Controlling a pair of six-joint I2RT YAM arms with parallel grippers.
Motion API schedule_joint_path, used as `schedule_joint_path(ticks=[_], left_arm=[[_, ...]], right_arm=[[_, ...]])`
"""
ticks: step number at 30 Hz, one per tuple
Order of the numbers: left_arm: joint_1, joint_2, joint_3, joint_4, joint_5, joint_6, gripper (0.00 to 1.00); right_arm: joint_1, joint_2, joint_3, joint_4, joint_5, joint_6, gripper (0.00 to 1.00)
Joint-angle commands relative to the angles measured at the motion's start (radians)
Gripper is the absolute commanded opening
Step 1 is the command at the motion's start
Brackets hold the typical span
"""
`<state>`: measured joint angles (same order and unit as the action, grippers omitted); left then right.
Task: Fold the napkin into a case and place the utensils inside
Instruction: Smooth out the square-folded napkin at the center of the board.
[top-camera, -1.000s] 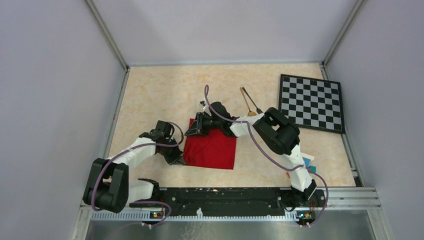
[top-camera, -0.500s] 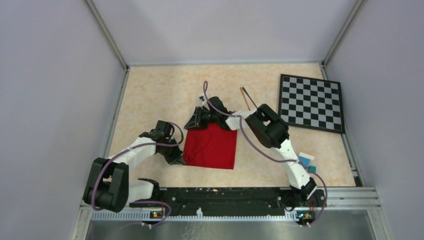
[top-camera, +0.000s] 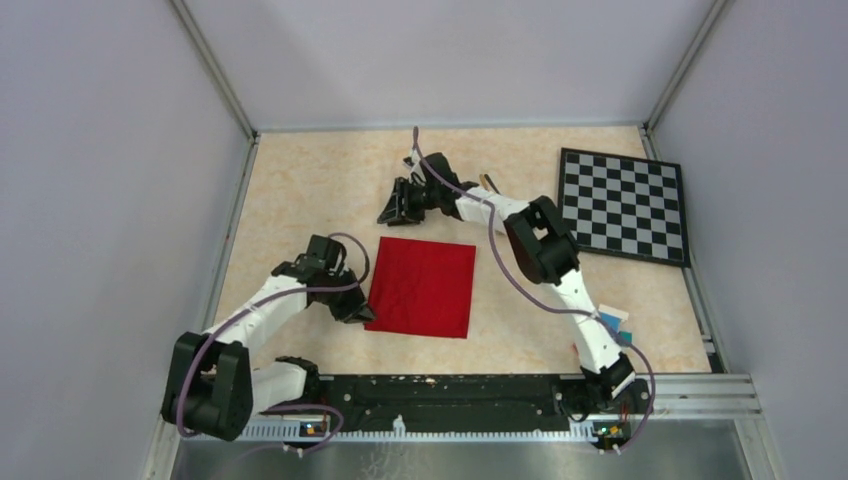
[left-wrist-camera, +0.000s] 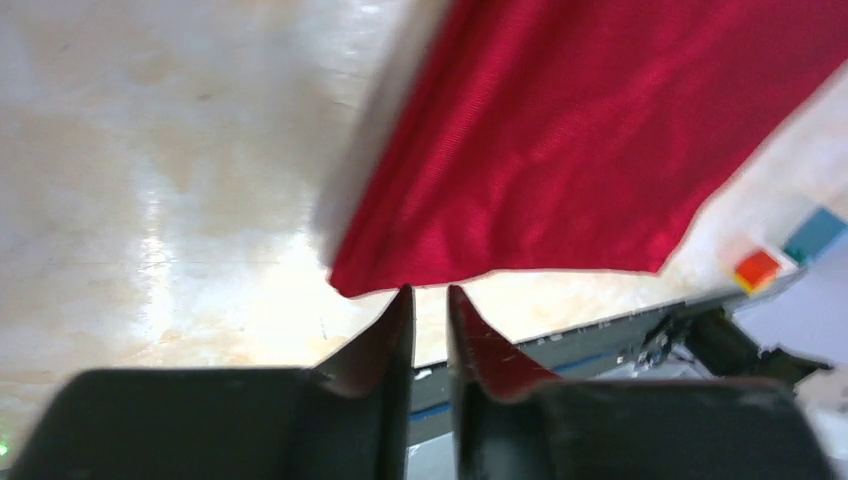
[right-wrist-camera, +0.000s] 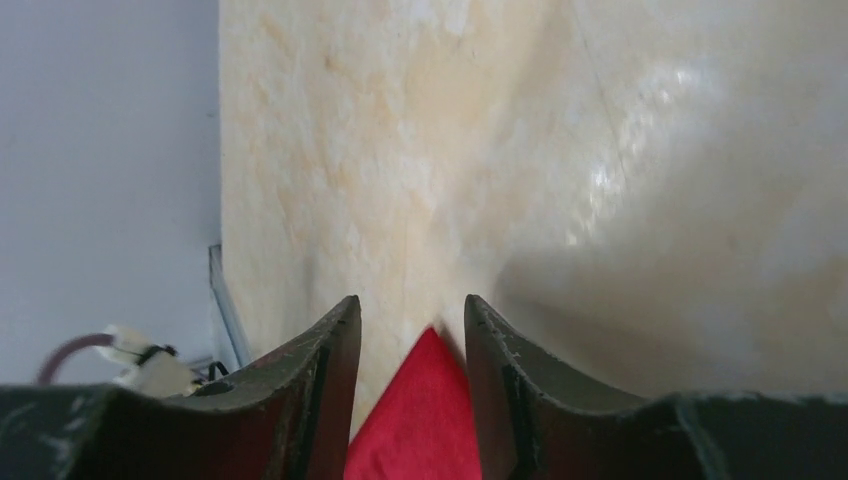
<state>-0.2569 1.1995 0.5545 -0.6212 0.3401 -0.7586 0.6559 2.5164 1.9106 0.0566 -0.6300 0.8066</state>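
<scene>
Napkin (top-camera: 422, 287) lies flat, a red square near the table's (top-camera: 300, 190) near edge. The left gripper (top-camera: 362, 312) is at its near-left corner, the right gripper (top-camera: 392, 212) just beyond its far-left corner.

Left wrist: the napkin's (left-wrist-camera: 560, 140) layered corner sits just past the tips, fingers barely parted, empty.

Right wrist: fingers spread, gripping nothing, a napkin (right-wrist-camera: 420, 420) corner showing between them.

The left arm looks nearer for the next fold.

deep-red napkin (top-camera: 423, 287), black-and-white checkered board (top-camera: 624, 205)
</scene>
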Motion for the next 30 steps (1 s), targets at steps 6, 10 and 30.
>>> schedule_joint_path(ticks=[6,10,30], left_arm=[[0.001,-0.105,0.141,0.066,0.071,0.099,0.35],[0.005,0.041,0.204,0.075,0.020,0.151,0.24],[-0.029,0.120,-0.087,0.273,0.090,0.007,0.15]], right_arm=[[-0.005,-0.578,-0.491,-0.240,0.025,-0.203,0.45],[-0.004,-0.757,-0.816,-0.069,-0.031,-0.131,0.41],[-0.082,-0.694,-0.824,-0.280,0.268,-0.419,0.39]])
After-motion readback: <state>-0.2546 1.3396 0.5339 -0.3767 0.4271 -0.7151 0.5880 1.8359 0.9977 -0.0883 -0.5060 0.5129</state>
